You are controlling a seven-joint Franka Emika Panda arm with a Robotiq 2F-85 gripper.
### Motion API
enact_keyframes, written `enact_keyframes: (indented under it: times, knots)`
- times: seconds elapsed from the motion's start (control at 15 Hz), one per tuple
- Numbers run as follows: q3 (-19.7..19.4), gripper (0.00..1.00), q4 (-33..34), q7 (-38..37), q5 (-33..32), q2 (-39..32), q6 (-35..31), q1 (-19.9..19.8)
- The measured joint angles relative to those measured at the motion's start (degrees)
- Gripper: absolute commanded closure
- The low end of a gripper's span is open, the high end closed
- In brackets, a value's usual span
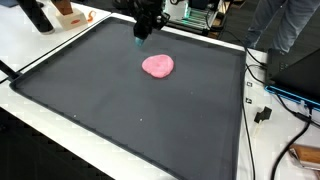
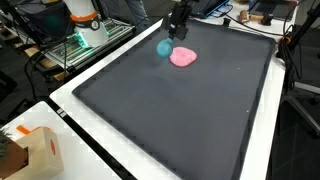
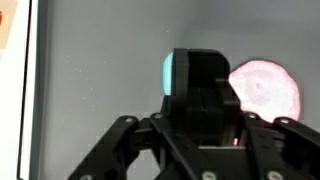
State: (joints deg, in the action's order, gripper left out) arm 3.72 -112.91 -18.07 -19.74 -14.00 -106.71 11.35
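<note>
My gripper [image 1: 143,36] hangs over the far part of a black mat [image 1: 120,120], also seen in the other exterior view [image 2: 176,36]. Its fingers look closed around a small teal object [image 1: 140,43] at their tips, well above the mat. The teal object also shows in an exterior view [image 2: 163,47] and as a sliver left of the dark fingers in the wrist view [image 3: 171,72]. A flat pink blob [image 1: 158,66] lies on the mat beside the gripper, apart from it [image 2: 183,57] [image 3: 265,88].
The mat has a raised rim on a white table [image 1: 30,50]. A cardboard box [image 2: 35,150] stands at a table corner. Cables and equipment [image 1: 290,90] lie beside the mat. A robot base [image 2: 85,20] stands beyond the table.
</note>
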Motion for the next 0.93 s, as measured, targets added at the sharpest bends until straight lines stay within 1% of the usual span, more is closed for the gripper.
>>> enact_keyframes:
  times: [0.13,0.27,0.4,0.6,0.73,0.93]
  knots:
    - [0.28,0.75,0.02,-2.21,-2.23,-0.01,0.83,0.8]
    - [0.86,0.75,0.04,-6.58,-5.87,-0.16,2.5,2.62]
    - [1.52,0.75,0.15,-12.4,-9.14,-0.79,4.05,4.83]
    - [1.99,0.75,0.68,-21.61,-12.15,-2.87,5.84,7.5]
    - [1.99,0.75,1.23,-27.62,-13.68,-4.74,6.46,8.45]
    - [1.97,0.75,2.5,-35.45,-15.34,-7.38,7.37,8.86]
